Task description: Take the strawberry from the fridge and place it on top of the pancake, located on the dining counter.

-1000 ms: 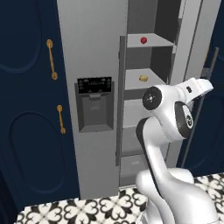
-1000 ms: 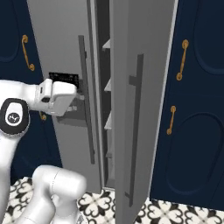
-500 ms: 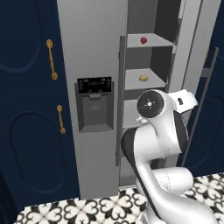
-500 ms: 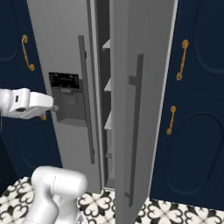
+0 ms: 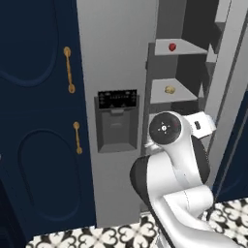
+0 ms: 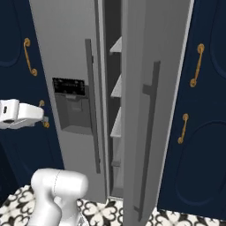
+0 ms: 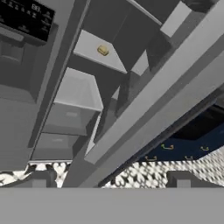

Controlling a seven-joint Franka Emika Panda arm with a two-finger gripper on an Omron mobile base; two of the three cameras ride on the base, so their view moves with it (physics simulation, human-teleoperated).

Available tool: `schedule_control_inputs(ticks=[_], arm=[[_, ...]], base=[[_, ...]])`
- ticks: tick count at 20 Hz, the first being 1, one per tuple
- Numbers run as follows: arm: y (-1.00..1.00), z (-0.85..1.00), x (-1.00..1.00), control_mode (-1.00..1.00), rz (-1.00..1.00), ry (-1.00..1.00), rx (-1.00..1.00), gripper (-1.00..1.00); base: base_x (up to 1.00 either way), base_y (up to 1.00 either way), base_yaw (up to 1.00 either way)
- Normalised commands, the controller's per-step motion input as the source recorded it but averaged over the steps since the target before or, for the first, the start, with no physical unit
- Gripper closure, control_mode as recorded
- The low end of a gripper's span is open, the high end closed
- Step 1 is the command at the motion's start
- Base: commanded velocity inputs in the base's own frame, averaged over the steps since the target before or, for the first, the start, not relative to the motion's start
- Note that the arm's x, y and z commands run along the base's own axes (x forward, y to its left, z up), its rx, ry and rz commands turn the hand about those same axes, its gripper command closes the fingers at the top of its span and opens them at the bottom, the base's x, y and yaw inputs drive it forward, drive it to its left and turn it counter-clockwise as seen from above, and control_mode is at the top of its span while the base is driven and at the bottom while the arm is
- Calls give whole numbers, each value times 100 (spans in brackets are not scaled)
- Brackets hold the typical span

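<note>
The light-grey fridge (image 5: 116, 58) stands straight ahead, its left door with the black dispenser (image 5: 117, 118) shut and its right door (image 6: 154, 88) swung partly open. The strawberry (image 5: 172, 47), a tiny red berry, sits on an upper inner shelf. My white hand (image 5: 202, 124) hangs below that shelf, level with the dispenser and in front of the opening. In the hand view my gripper (image 7: 111, 181) is open with nothing between its fingertips (image 7: 41, 179), and looks down at the shelves. The pancake and the dining counter are out of view.
A small tan item (image 5: 169, 89) lies on the shelf under the strawberry's and also shows in the hand view (image 7: 103, 50). Navy cabinets with gold handles (image 5: 70, 70) flank the fridge on both sides (image 6: 196, 64). The floor (image 5: 97, 237) is black-and-white patterned tile.
My hand has pulled back from the fridge and sunk lower, and the upper arm has swung in front of the opening. Both base views have shifted slightly, so the camera has moved.
</note>
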Motion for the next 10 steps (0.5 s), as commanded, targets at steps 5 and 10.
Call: schedule_control_inputs(ticks=[5, 10], arm=[[0, 0, 0, 100, 0, 0, 0, -100], [0, 0, 0, 100, 0, 0, 0, -100]], base=[[70, 33, 0], [52, -11, 0]])
